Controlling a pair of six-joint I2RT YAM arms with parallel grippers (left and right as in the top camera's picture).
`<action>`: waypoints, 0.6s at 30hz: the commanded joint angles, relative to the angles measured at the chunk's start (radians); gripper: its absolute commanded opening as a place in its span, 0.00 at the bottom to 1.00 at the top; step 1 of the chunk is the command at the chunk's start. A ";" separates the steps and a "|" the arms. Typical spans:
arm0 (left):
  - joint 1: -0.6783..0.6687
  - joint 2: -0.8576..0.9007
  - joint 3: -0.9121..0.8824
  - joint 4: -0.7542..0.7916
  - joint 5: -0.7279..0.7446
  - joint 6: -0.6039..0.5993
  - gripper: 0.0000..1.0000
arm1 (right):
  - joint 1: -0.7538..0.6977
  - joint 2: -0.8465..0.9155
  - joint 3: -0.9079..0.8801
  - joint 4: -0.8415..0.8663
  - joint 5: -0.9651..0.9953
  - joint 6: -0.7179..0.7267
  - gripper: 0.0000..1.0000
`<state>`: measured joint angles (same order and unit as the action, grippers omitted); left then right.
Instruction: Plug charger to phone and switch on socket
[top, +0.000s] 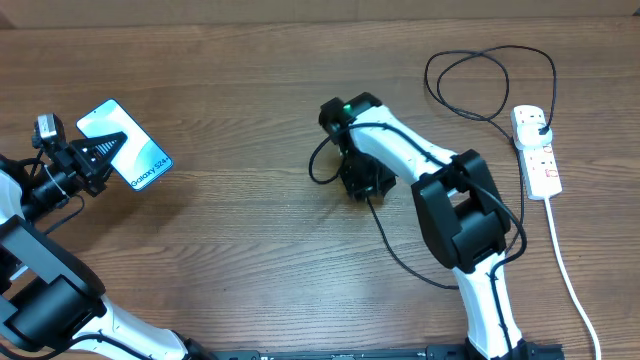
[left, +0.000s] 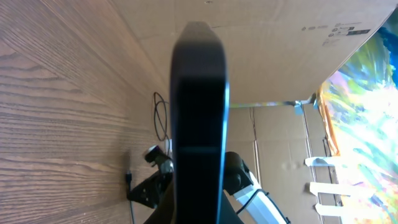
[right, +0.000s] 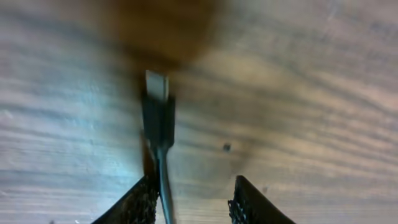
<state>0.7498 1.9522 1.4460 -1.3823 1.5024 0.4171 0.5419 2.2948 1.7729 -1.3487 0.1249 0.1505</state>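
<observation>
Two-arm charging set-up on a wooden bench (top: 250, 80). The left arm (top: 40, 290) is reaching in from the near left corner with its wrist angled toward the bench centre. The left fingers (top: 100, 152) are closing tightly on the near end of the phone (top: 130, 145), which is hanging tilted in the air with its lit screen facing up. In the left wrist view it is showing edge-on as a dark slab. The right arm (top: 460, 215) is rising from the near edge, folding at the elbow and pointing its wrist down at mid-bench. The right fingers (right: 134, 202) are standing apart, gripping nothing. The charger (right: 158, 121) is running along the inner face of one finger, its connector pointing away beyond the tips. Its cable is looping to the socket (top: 540, 160) at the right, where the plug (top: 541, 126) is sitting in the far outlet.
</observation>
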 joint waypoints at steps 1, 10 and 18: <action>0.000 -0.032 0.000 0.000 0.032 -0.007 0.04 | -0.017 0.025 -0.006 0.063 -0.088 0.005 0.39; 0.000 -0.032 0.000 0.000 0.032 -0.007 0.04 | -0.009 0.025 -0.006 0.130 -0.172 0.006 0.31; 0.000 -0.032 0.000 0.000 0.032 -0.007 0.04 | -0.014 0.025 -0.006 0.132 -0.111 0.007 0.27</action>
<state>0.7498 1.9522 1.4456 -1.3823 1.5028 0.4171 0.5251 2.2898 1.7756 -1.2346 -0.0254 0.1562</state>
